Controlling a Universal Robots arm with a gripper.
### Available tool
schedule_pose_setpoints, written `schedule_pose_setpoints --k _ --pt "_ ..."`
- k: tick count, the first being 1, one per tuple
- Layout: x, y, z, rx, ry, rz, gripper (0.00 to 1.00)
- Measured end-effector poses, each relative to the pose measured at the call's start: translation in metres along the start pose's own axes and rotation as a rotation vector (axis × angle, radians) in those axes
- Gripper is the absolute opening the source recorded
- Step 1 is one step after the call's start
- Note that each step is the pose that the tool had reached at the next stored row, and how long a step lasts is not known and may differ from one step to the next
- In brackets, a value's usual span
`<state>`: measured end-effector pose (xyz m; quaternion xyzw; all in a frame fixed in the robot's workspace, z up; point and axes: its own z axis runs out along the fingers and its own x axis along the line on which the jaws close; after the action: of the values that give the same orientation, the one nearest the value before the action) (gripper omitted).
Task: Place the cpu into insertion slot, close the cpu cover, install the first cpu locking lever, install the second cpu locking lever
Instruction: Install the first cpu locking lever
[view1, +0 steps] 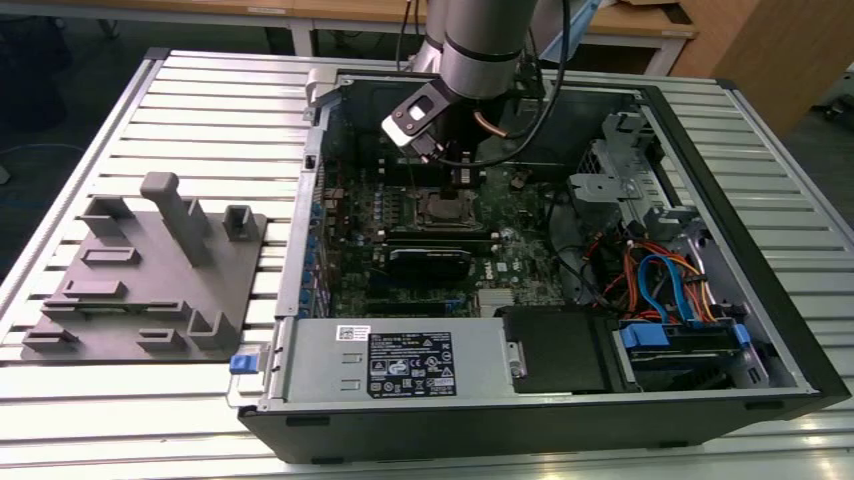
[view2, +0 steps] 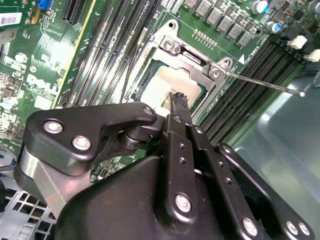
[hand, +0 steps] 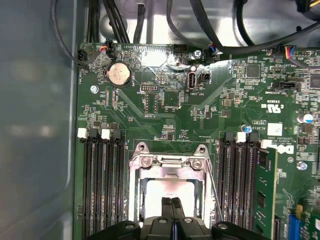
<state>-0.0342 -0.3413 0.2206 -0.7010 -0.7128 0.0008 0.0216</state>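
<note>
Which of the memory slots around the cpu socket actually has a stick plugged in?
The one holding the green memory stick, outermost in the bank away from the grey case wall; the other slots are empty.

The circuit board (hand: 200, 115) is green, cpu cover (hand: 172, 162) silvery, cpu (hand: 167, 191) pale grey, hand (hand: 173, 201) black.

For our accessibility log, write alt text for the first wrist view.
The shut gripper hangs at the cpu, which shows through the opening of the cover. Black memory slots flank it on a green board.
</note>
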Motion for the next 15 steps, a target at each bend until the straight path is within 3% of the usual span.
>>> schedule_pose_setpoints --k 11,15 --pt "0.0006 -0.0006 -0.0187 0.0000 0.0000 0.000 0.10" --pt "0.0006 -0.0008 -0.0206 -0.0037 0.0002 0.000 0.10"
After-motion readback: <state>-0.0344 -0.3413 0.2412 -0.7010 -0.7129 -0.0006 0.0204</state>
